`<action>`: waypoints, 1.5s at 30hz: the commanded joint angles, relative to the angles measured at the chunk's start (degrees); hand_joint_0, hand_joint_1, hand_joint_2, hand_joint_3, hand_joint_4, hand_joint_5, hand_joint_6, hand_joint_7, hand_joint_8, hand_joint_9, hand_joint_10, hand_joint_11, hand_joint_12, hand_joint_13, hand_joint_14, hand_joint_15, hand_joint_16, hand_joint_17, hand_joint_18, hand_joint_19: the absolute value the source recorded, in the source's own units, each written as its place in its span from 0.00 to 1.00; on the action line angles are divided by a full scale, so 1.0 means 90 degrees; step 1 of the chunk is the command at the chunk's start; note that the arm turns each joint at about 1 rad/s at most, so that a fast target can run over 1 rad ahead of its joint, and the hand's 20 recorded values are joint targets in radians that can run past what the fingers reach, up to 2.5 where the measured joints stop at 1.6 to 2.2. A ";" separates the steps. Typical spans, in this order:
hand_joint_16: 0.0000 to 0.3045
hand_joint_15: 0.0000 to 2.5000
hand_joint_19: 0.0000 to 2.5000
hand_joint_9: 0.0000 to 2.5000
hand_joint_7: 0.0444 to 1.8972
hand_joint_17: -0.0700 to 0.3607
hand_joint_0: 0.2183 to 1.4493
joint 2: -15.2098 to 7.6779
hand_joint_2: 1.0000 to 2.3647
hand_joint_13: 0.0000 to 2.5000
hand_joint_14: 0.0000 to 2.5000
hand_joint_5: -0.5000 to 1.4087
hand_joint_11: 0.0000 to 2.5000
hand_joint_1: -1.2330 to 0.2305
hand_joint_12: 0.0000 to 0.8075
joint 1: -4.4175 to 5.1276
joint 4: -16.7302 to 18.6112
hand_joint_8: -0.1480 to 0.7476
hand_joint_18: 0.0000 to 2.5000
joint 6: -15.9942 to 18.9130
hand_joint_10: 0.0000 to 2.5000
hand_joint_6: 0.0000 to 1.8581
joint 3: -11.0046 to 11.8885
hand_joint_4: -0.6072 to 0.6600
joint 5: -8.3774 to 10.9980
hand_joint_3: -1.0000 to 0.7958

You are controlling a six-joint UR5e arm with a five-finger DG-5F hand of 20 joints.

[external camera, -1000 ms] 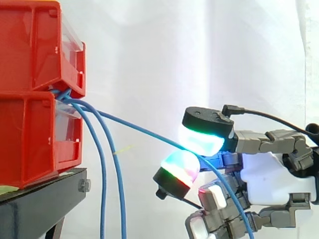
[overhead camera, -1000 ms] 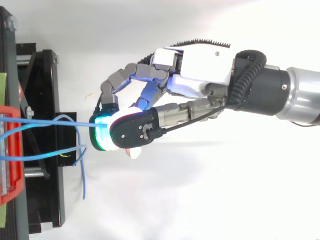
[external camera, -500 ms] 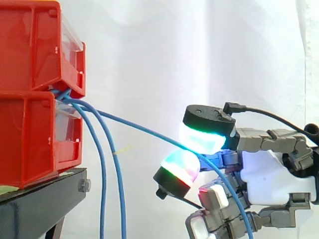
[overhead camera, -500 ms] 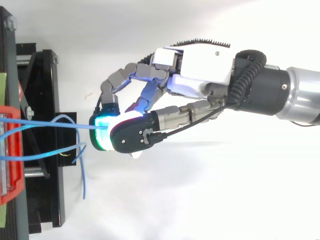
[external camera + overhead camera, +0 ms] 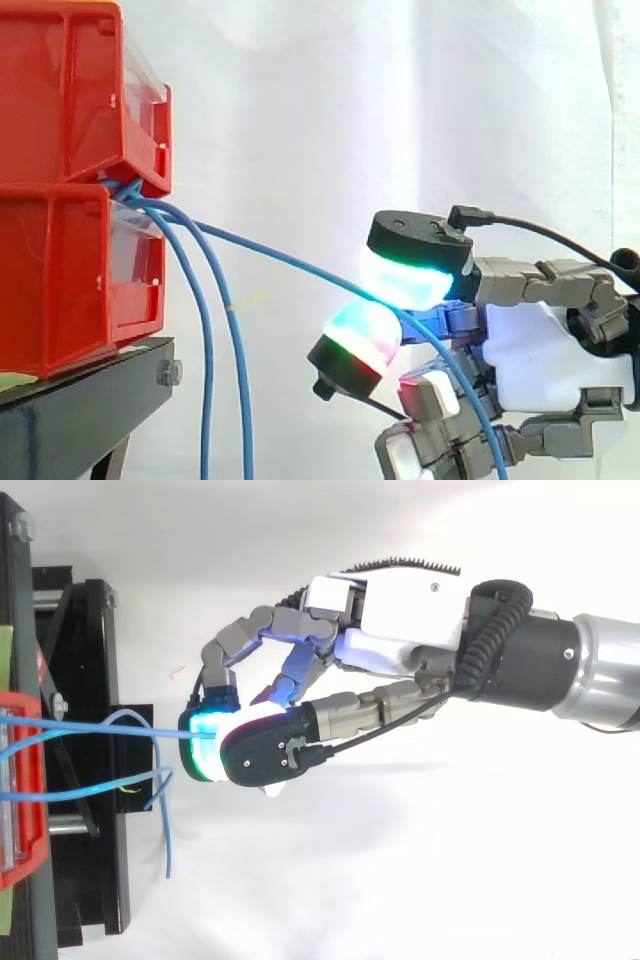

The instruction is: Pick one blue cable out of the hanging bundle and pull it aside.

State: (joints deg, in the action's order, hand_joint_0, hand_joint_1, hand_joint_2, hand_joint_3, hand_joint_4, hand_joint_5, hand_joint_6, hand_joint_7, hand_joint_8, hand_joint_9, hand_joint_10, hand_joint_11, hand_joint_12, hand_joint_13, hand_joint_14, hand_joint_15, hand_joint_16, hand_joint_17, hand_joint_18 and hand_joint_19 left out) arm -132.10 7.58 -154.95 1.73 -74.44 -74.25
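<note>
Hand [image 5: 400, 620] well out from the front of the red bins [image 5: 70, 250], glowing fingertips [image 5: 405, 280] pinched on one blue cable [image 5: 280, 261], that cable drawn in a slanting line from the gap between the bins down to the hand, other blue cables [image 5: 207, 350] hung just beside the bins, black stand [image 5: 80, 410] beneath the bins.

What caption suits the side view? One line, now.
Side view: robot hand pinches one blue cable, drawn aside from the red bins, while two hanging cables drop beside the black stand.
</note>
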 commanded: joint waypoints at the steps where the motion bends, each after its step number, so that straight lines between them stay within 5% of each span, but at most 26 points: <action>1: 0.19 0.27 0.19 0.49 0.58 0.46 0.34 0.0000 0.04 0.40 0.01 0.22 0.29 0.29 0.43 -0.0003 0.0000 0.49 0.32 0.0003 0.01 0.50 0.0000 0.42 -0.0002 0.58; 45: 0.19 0.28 0.19 0.49 0.57 0.46 0.33 0.0000 0.09 0.40 0.01 0.22 0.28 0.30 0.43 0.0007 0.0000 0.49 0.32 0.0003 0.01 0.50 0.0000 0.41 0.0008 0.57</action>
State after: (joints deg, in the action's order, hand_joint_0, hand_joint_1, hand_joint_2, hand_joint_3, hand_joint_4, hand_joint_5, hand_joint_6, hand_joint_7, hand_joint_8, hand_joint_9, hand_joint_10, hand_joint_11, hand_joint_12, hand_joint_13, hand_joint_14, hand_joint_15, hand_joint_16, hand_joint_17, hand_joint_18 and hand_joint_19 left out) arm -132.09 7.59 -154.95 1.73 -74.44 -74.20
